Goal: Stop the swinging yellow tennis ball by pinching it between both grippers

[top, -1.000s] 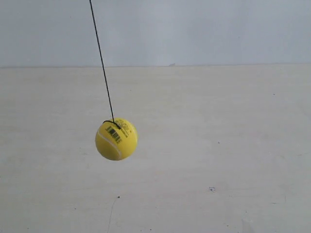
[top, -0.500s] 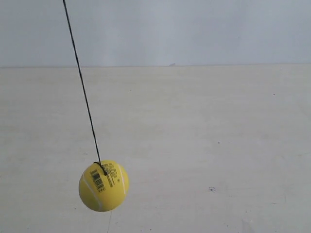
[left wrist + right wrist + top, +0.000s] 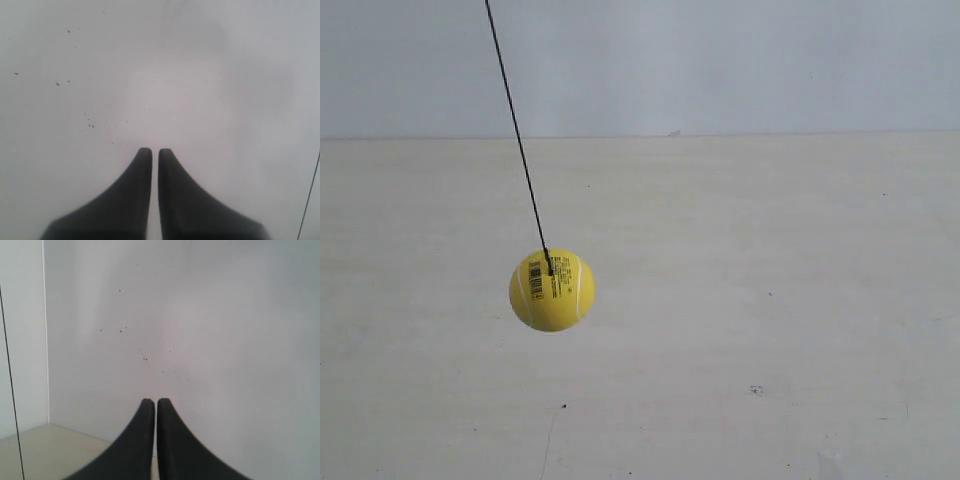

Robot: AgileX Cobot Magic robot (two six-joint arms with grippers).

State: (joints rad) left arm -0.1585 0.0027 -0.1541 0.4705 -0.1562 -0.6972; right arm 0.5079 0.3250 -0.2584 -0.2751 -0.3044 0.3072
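The yellow tennis ball (image 3: 552,290) hangs in mid-air on a thin dark string (image 3: 517,135), left of centre in the exterior view, its barcode label facing the camera. Neither gripper appears in that view. In the left wrist view my left gripper (image 3: 151,151) is shut, its black wedge jaws almost touching with nothing between them, facing a pale wall. A thin dark line (image 3: 309,196) crosses that picture's edge. My right gripper (image 3: 152,401) is likewise shut and empty in the right wrist view, where the string (image 3: 11,375) runs past; the ball itself is absent from both wrist views.
A pale tabletop (image 3: 740,330) lies beneath the ball, with a grey-white wall (image 3: 720,60) behind it. The right wrist view shows a wall corner (image 3: 45,340) and a strip of the table (image 3: 55,455).
The ball swung down and left in the exterior view half a second ago, then came back up and slightly right. Its label has turned.
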